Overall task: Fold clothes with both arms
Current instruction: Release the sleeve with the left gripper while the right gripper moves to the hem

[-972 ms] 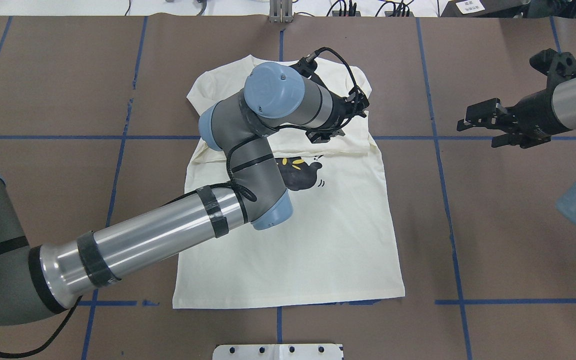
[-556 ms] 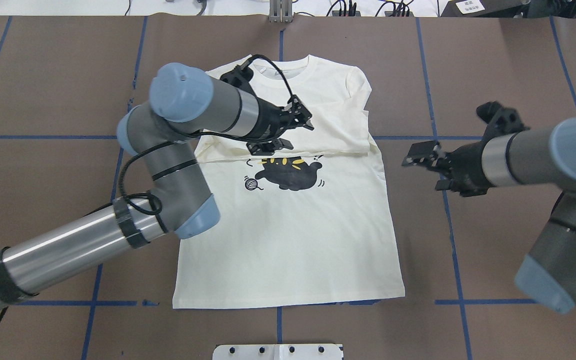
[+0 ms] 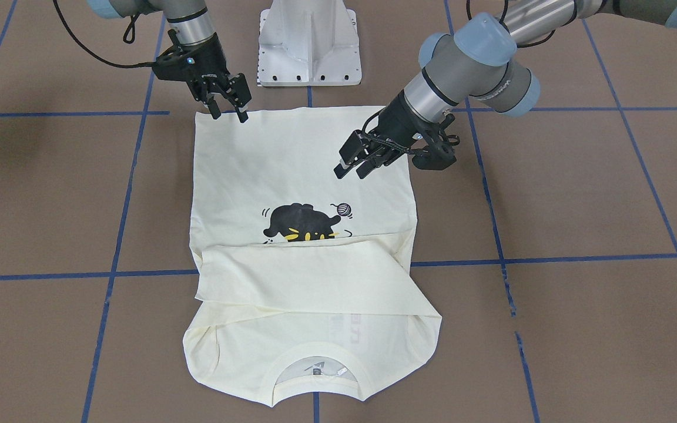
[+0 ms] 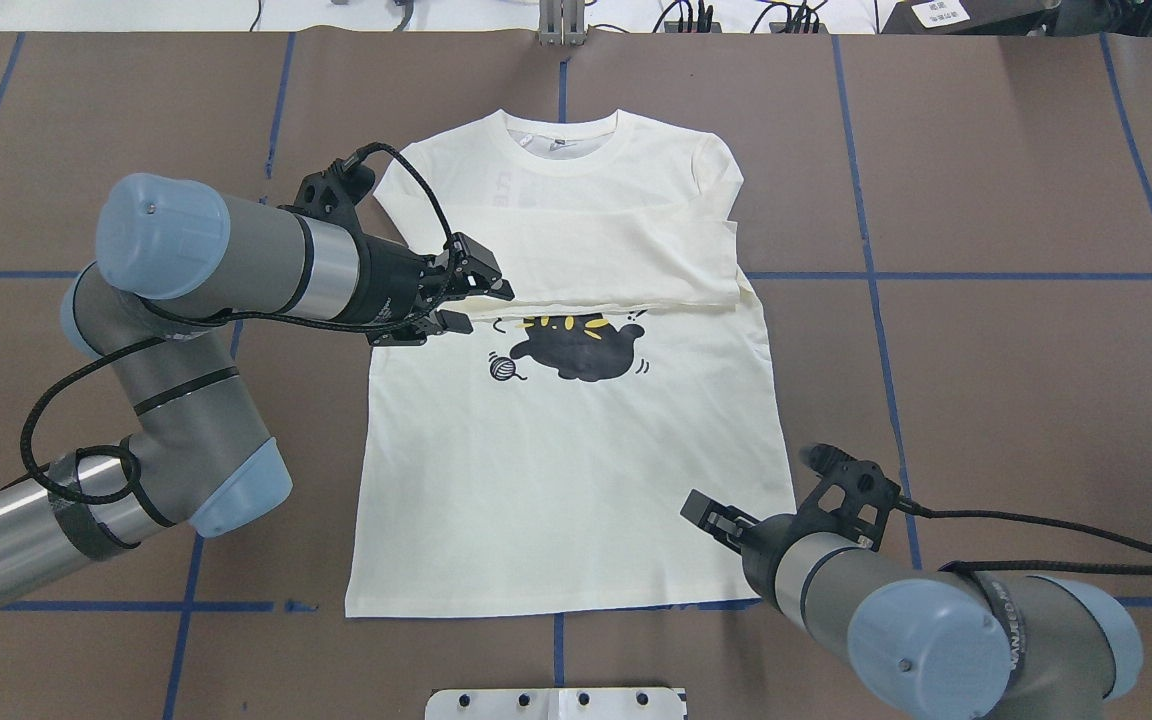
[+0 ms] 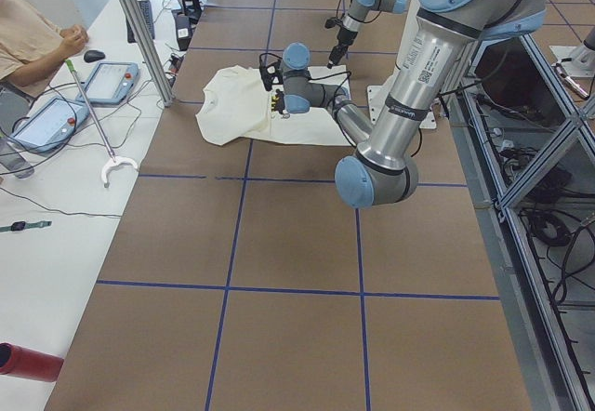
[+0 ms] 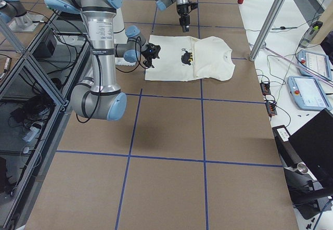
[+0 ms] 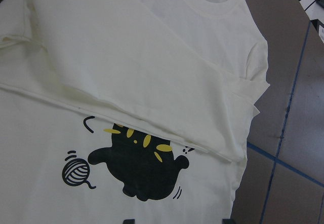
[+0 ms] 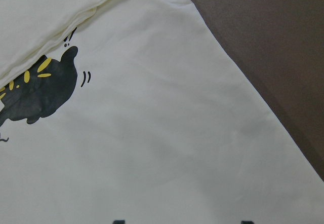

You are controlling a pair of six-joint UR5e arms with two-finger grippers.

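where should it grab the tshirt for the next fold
Probably both corners of the bottom hem, pinched from the robot's side: the T-shirt lies flat, sleeves already folded across its chest, and that hem is the free edge nearest the base.

T-shirt point(image 3: 291, 176): flat on tabletop point(image 3: 550, 194), collar nearest camera, sleeves folded across chest, overlapping cat print point(image 3: 300, 222).
Left gripper point(image 3: 350, 171): fingers apart, above shirt near yarn ball.
Right gripper point(image 3: 230, 113): fingers apart, over hem near corner.
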